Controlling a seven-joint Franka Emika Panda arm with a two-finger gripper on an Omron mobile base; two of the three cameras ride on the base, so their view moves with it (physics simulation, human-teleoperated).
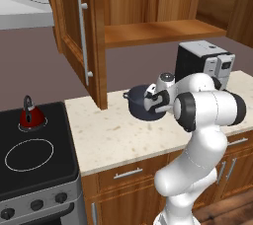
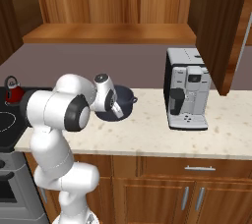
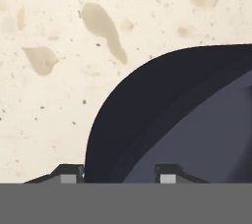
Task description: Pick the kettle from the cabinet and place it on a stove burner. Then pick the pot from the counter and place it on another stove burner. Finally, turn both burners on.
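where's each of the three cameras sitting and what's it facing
Left base view: behind the arm's left, facing the cooktop with the kettle, counter and pot; the arm rises lower right.
Right base view: behind its right, facing the same counter, pot and coffee machine; the arm rises lower left.
Hand view: on the hand, looking down at the pot's rim, with one fingertip on either side of it.
Both base views share pot, kettle, counter.

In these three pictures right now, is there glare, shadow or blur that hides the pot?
Left base view: even light, no glare; the arm covers part of the pot. Right base view: sharp, only a soft shadow under the pot. Hand view: very close, the pot wall looks dark and flat, the counter speckles look enlarged.
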